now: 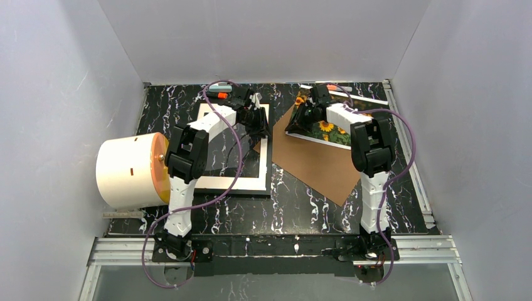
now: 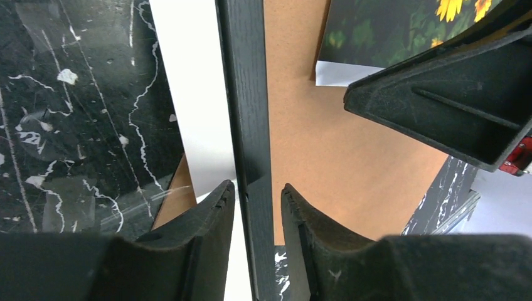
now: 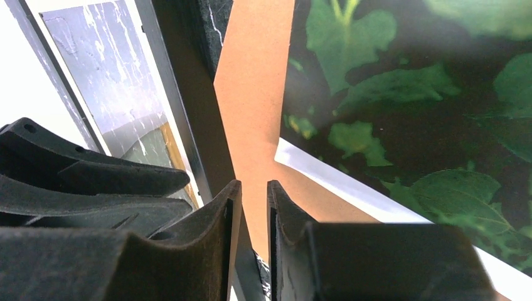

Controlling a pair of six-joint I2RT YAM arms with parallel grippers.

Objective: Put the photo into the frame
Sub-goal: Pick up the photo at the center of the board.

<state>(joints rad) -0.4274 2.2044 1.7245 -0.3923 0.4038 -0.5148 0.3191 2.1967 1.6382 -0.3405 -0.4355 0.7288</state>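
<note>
The black frame (image 1: 266,169) lies flat at centre-left, with a white inner border. My left gripper (image 1: 256,116) is at its far right edge. In the left wrist view its jaws (image 2: 257,188) straddle the frame's black bar (image 2: 248,94), with a thin gap on each side. The sunflower photo (image 1: 326,128) rests face up on the brown backing board (image 1: 320,163) to the right of the frame. My right gripper (image 1: 305,116) hovers at the photo's left end. Its jaws (image 3: 254,184) stand a narrow slit apart over the board (image 3: 254,75), beside the photo (image 3: 408,94), and hold nothing.
A big cream roll with an orange end (image 1: 128,170) stands at the left table edge. A small orange-tipped item (image 1: 221,94) lies at the back. The two grippers are close together, and the right one's finger (image 2: 452,106) shows in the left wrist view. Grey walls enclose the table.
</note>
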